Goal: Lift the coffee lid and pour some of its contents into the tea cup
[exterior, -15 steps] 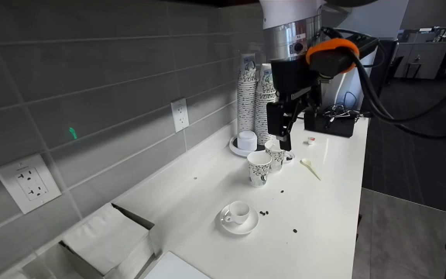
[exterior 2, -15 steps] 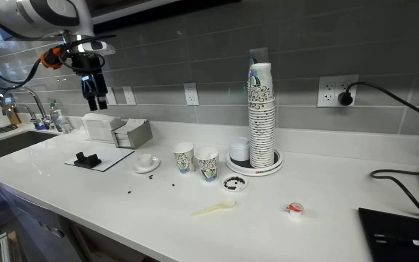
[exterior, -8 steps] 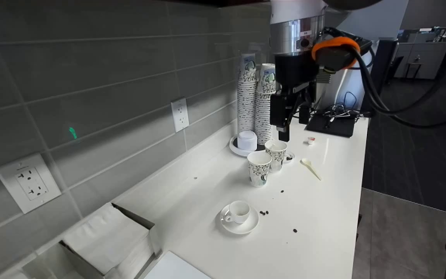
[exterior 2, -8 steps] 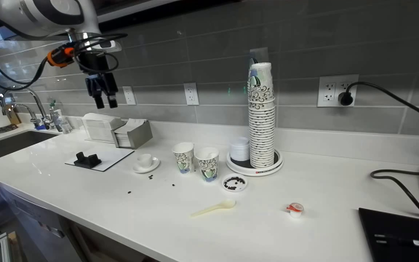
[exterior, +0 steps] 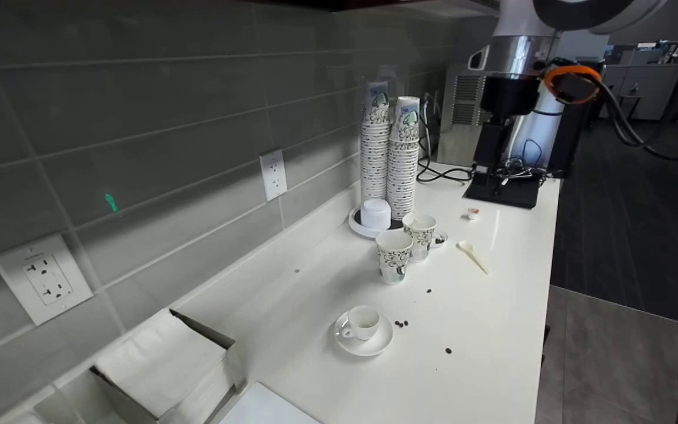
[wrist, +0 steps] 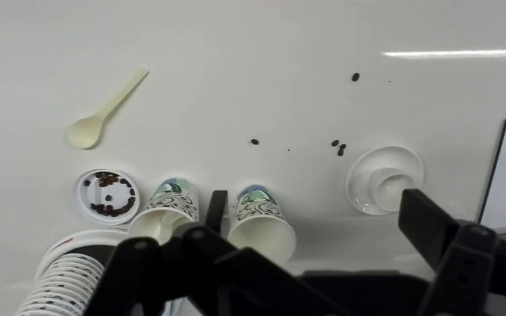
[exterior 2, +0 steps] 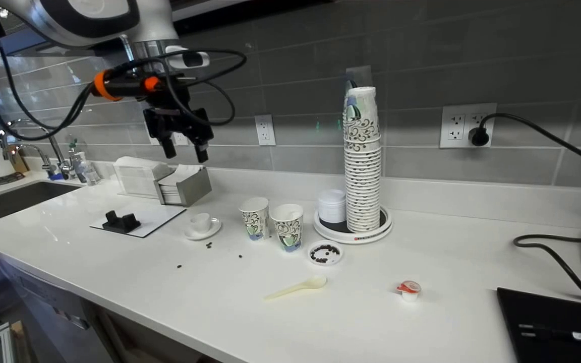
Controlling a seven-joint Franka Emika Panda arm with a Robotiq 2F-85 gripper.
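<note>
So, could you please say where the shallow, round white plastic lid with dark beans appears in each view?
In an exterior view: the lid, right of centre, partly hidden.
In an exterior view: the lid, below and right of centre.
In the wrist view: the lid, lower left.
Shared landmark: the pale yellow plastic spoon.

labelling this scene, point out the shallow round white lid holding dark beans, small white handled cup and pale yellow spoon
Shallow round white lid (wrist: 117, 194): wrist view, inner floor
Small white handled cup (exterior 2: 200, 224): an exterior view, outer wall
Pale yellow spoon (wrist: 106, 109): wrist view, handle near bowl

coffee lid (exterior: 441, 239) | in an exterior view | partly behind paper cup (exterior: 422, 240)
</note>
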